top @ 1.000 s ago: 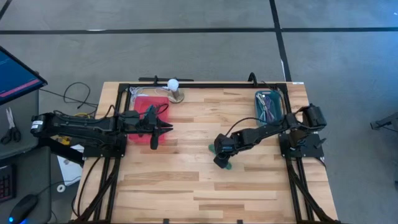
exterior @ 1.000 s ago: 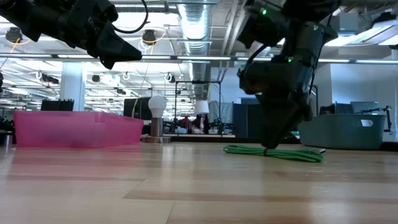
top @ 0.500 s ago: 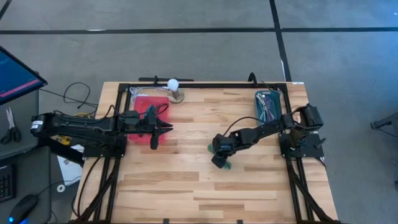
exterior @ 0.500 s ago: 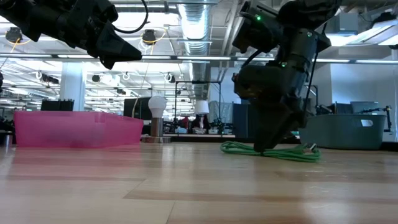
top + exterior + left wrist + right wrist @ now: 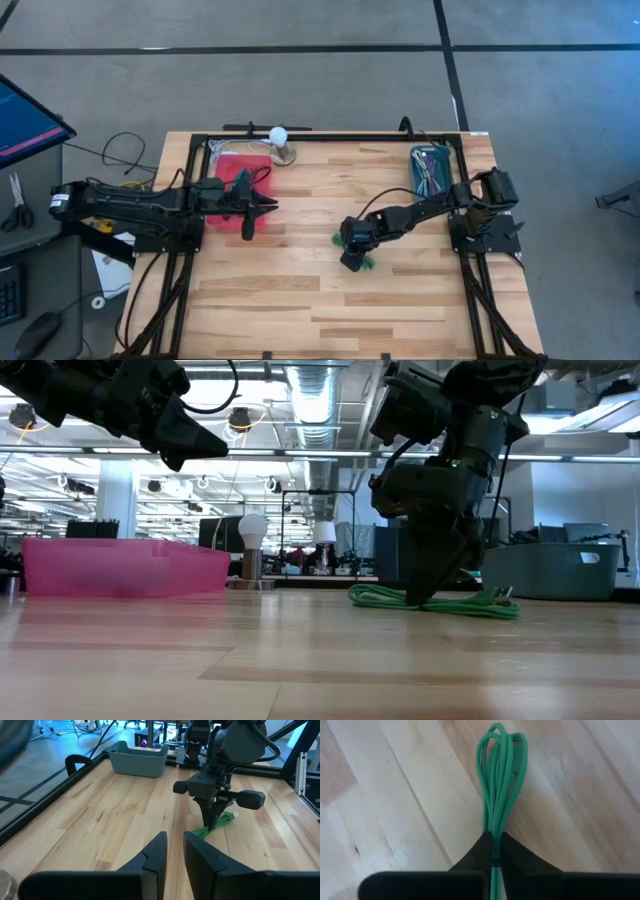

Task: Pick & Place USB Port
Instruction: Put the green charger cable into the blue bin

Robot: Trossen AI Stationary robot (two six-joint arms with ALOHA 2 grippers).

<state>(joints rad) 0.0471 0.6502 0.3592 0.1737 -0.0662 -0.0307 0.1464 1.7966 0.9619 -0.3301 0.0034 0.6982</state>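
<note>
Cable (image 5: 501,785) lies mid-table, its long loop running straight ahead of the right gripper (image 5: 493,851), which is clamped on it; pink bin (image 5: 232,168) lies far left, beneath the left gripper (image 5: 172,851), its fingers nearly together

Dark fingers (image 5: 517,862) pinched on green coiled cable (image 5: 501,785), wooden tabletop (image 5: 395,795).

I see grey concrete floor (image 5: 320,70) all around the wooden table (image 5: 300,290). Beyond the table, ceiling ducts (image 5: 315,390) and strip lights hang over a large open workroom.
</note>
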